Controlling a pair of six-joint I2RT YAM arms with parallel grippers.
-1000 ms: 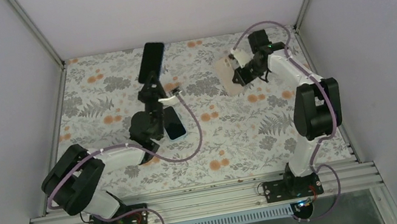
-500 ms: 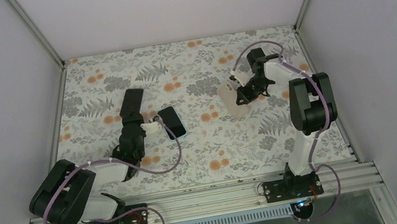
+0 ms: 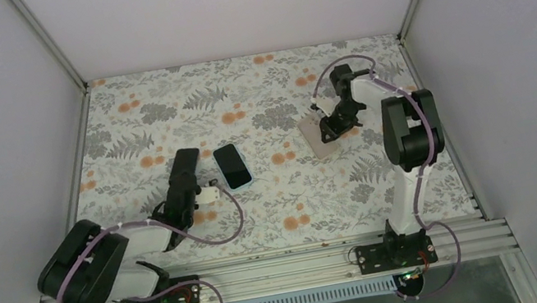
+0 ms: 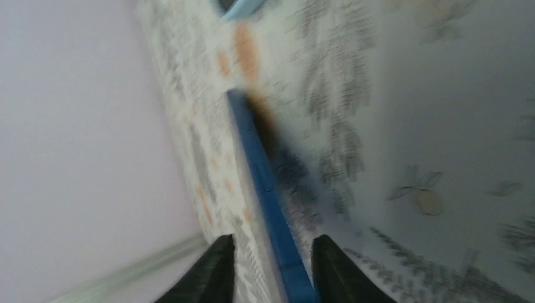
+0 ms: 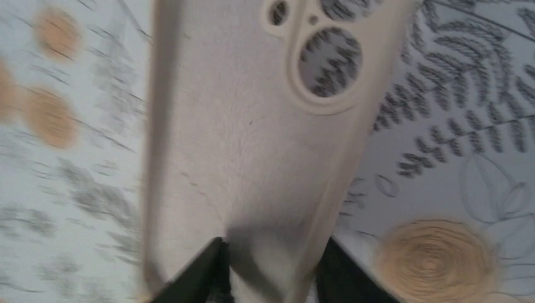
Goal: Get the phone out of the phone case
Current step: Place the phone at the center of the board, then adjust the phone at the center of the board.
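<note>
My left gripper (image 3: 183,188) is opening around a dark phone (image 3: 185,166) with a blue edge, low over the left of the floral table. In the left wrist view the blue edge (image 4: 262,183) runs between my fingers (image 4: 274,273). My right gripper (image 3: 327,128) is opening around the empty beige phone case (image 3: 317,138), which is down at the table on the right. In the right wrist view the case (image 5: 252,126) shows its open camera holes and fills the space between the fingers (image 5: 271,271).
A second black phone with a light blue rim (image 3: 232,165) lies flat on the table between the arms, just right of my left gripper. Its corner shows at the top of the left wrist view (image 4: 243,6). Grey walls enclose the table.
My left arm has brought the dark phone down from high at the back to low on the left. My right arm has lowered the beige case to the table.
</note>
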